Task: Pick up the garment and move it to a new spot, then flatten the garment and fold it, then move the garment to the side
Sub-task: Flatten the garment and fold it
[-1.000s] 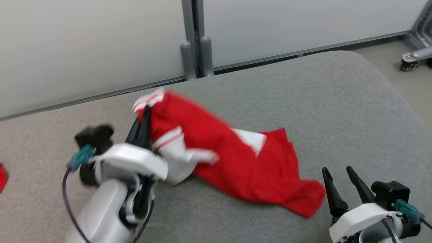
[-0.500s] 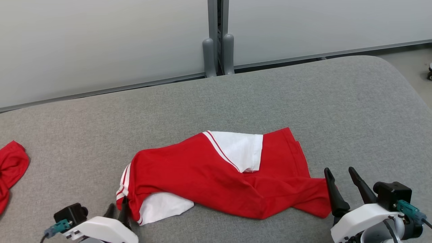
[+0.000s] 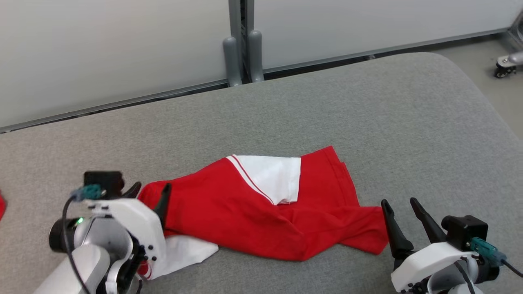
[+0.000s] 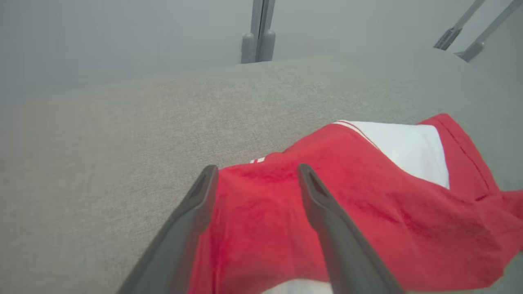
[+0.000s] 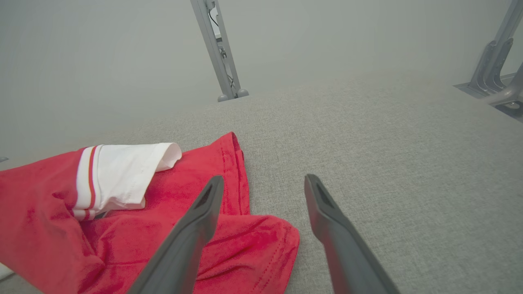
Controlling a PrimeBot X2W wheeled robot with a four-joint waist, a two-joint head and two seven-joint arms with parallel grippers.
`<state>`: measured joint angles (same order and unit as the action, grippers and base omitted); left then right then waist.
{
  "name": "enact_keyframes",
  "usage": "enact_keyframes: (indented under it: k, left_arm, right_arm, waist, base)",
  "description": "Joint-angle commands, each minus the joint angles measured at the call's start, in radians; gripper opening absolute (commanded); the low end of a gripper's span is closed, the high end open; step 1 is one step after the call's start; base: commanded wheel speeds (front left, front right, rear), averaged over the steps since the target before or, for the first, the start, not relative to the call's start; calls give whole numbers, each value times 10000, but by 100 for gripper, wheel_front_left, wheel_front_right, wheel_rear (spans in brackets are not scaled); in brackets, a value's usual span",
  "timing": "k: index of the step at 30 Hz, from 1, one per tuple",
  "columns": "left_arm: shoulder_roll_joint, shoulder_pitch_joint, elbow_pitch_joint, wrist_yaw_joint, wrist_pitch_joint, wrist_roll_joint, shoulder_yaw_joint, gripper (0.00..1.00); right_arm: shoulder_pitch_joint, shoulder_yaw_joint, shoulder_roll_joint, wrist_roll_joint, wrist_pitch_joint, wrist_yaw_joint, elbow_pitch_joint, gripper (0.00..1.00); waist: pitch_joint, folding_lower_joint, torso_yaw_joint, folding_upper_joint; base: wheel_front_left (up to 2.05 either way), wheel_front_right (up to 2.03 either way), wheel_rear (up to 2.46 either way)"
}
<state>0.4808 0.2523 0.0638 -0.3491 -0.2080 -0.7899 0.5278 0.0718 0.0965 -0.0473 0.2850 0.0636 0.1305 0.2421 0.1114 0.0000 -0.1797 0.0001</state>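
One red and white garment point(image 3: 261, 216), lying bunched up near the front of the gray tabletop point(image 3: 367, 114). Soft and floppy, most likely light, with no hard parts to break. Bends and sags wherever lifted, so needs two holds far apart to stay spread out. Folded over itself in the middle, with a white part on top and another white bit poking out below at the left end.

Left pincer point(image 3: 151, 188) wide open at the left end of the garment, with red cloth seen between its two fingers, gripping nothing. Right pincer point(image 3: 398, 202) wide open too, empty, just beside the right tip of the garment.

Best to pinch a thick edge, a hem or a corner, one at each end. Better to catch only one layer, or else keeps the fold. Could slip from a thin bite, so bite deep.
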Motion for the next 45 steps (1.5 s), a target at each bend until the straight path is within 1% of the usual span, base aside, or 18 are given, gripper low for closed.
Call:
enact_keyframes:
  k: [1, 5, 8, 12, 16, 17, 18, 19, 20, 25, 27, 31, 33, 35, 36, 41, 44, 45]
  left_arm:
    - [64, 724, 394, 337, -611, 194, 393, 100]
    - [-188, 2387, 1711, 1073, -2153, 644, 1485, 100]
    - [-345, 3329, 2595, 1447, -3149, 806, 1958, 100]
    - [-334, 4029, 3488, 1633, -4437, 749, 2294, 100]
    - [-321, 4271, 3872, 1568, -5422, 379, 2265, 100]
    - [-328, 4254, 3911, 1561, -5516, 308, 2241, 82]
    - [-326, 4251, 3920, 1566, -5574, 281, 2243, 50]
    - [-342, 4243, 3904, 1599, -5536, 245, 2233, 10]
    - [-386, 4196, 3901, 1629, -5473, 191, 2205, 0]
    - [-699, 4149, 3750, 1614, -4423, 410, 2136, 0]
    - [-877, 4144, 3678, 1731, -4055, 360, 2087, 0]
    - [-994, 4205, 3484, 1739, -3230, 391, 1855, 0]
    - [-1080, 4122, 3130, 1559, -2724, 348, 1621, 0]
    - [-947, 3734, 2568, 1359, -2249, 223, 1293, 0]
    - [-947, 3734, 2568, 1359, -2249, 223, 1293, 0]
    - [-110, 1682, 274, 610, -1756, -105, 778, 0]
    - [393, 89, -1126, -98, -1575, -280, 553, 0]
    - [443, -413, -1517, -353, -1443, -369, 462, 0]
  right_arm:
    - [148, 49, -59, 58, 112, 5, 50, 100]
    - [368, 300, -59, 146, 195, 5, 154, 100]
    - [473, 464, -61, 224, 251, 5, 220, 100]
    - [491, 571, -58, 380, 415, 5, 387, 100]
    - [425, 547, -53, 423, 554, 5, 524, 100]
    - [413, 555, -53, 425, 576, 5, 540, 100]
    - [424, 554, -56, 429, 603, 5, 582, 100]
    - [454, 542, -58, 437, 635, 5, 623, 100]
    - [490, 517, -56, 440, 640, 5, 648, 100]
    - [600, 424, -56, 351, 682, 5, 695, 100]
    - [589, 381, -59, 307, 640, 5, 687, 100]
    - [557, 333, -62, 271, 530, 5, 630, 100]
    - [501, 265, -64, 238, 514, 5, 581, 100]
    - [433, 204, -64, 215, 486, 5, 552, 100]
    - [433, 204, -64, 215, 486, 5, 552, 100]
    - [125, -121, -53, 118, 362, 5, 351, 100]
    - [37, -227, -62, 43, 340, 5, 324, 100]
    - [60, -262, -61, 38, 350, 5, 328, 100]
  waist:
    - [215, 0, -361, -1]
    - [473, 0, -1019, -1]
    - [654, 0, -1497, -1]
    - [829, 0, -1992, -1]
    - [898, 0, -2183, -1]
    - [910, 0, -2205, -1]
    - [919, 0, -2216, -1]
    - [922, 0, -2212, -1]
    - [915, 0, -2190, -1]
    - [859, 0, -1793, -1]
    - [821, 0, -1546, -1]
    - [676, 0, -1060, -1]
    - [586, 0, -791, -1]
    - [493, 0, -540, -1]
    - [493, 0, -540, -1]
    - [307, 0, 175, -1]
    - [284, 0, 578, -1]
    - [297, 0, 692, -1]
  base:
    - [0, 0, 0]
    - [0, 0, 0]
    - [0, 0, 0]
    - [0, 0, 0]
    - [0, 0, 0]
    - [0, 0, 0]
    - [0, 0, 0]
    - [0, 0, 0]
    - [0, 0, 0]
    - [0, 0, 0]
    - [0, 0, 0]
    - [0, 0, 0]
    - [0, 0, 0]
    - [0, 0, 0]
    - [0, 0, 0]
    - [0, 0, 0]
    - [0, 0, 0]
    - [0, 0, 0]
